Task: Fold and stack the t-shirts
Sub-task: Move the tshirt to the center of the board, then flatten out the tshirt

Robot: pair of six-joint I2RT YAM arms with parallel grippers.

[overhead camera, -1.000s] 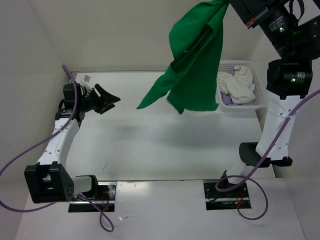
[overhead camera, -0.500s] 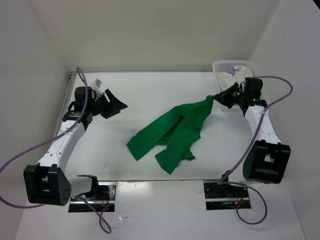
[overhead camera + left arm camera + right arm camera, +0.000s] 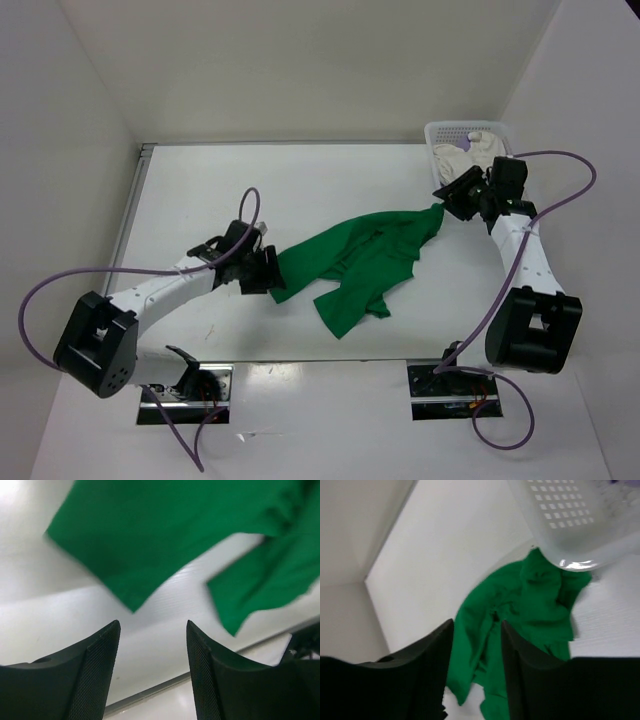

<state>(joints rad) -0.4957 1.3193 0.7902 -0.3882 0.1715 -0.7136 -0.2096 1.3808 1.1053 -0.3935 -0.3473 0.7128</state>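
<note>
The bright green t-shirt lies crumpled across the middle of the table, stretching from its near-left corner to a tip by the basket. My left gripper sits at the shirt's left corner. It is open, and in the left wrist view the green t-shirt lies just beyond the left gripper, with only bare table between the fingers. My right gripper hovers open just past the shirt's far-right tip. In the right wrist view the green t-shirt shows beyond the empty right gripper. A white t-shirt is bunched in the basket.
The white perforated basket stands in the far-right corner, right behind my right gripper, and the basket fills the upper right of the right wrist view. White walls close in the table on three sides. Purple cables trail from both arms.
The right gripper brought the green t-shirt down from high in the air onto the table and opened, letting it go. The left arm swung from the far left to the shirt's left corner.
</note>
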